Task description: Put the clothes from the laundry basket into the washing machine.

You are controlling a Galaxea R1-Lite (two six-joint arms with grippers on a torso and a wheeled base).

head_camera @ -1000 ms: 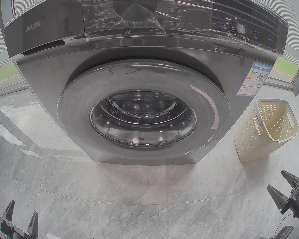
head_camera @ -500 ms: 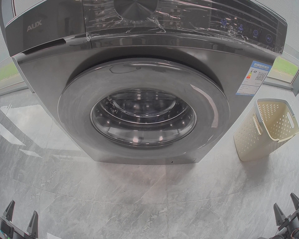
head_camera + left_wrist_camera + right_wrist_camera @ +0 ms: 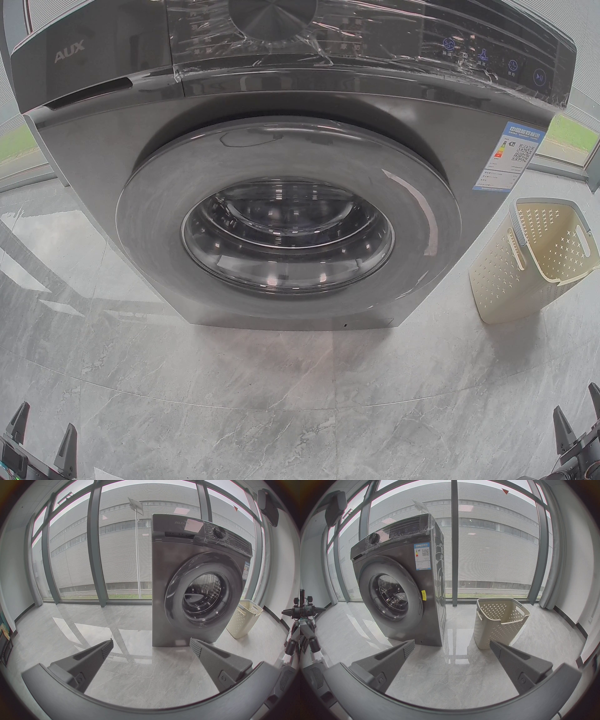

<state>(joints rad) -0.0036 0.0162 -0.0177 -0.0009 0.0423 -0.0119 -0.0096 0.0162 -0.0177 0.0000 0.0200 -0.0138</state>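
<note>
A grey front-loading washing machine point(image 3: 287, 206) stands on the floor straight ahead, its round glass door point(image 3: 287, 236) shut. To its right stands a cream perforated laundry basket point(image 3: 531, 262), also in the right wrist view point(image 3: 500, 622) and left wrist view point(image 3: 244, 617); I see no clothes inside it. My left gripper point(image 3: 41, 431) hangs low at the near left, open with nothing between its fingers point(image 3: 84, 664). My right gripper point(image 3: 578, 415) hangs low at the near right, open and holding nothing, well short of the basket.
Polished grey marble floor point(image 3: 300, 400) lies open between me and the machine. Floor-to-ceiling windows point(image 3: 493, 542) run behind the washer and basket.
My right gripper has dropped down and back toward the near right corner of the head view. The left gripper, washer and basket stay put.
</note>
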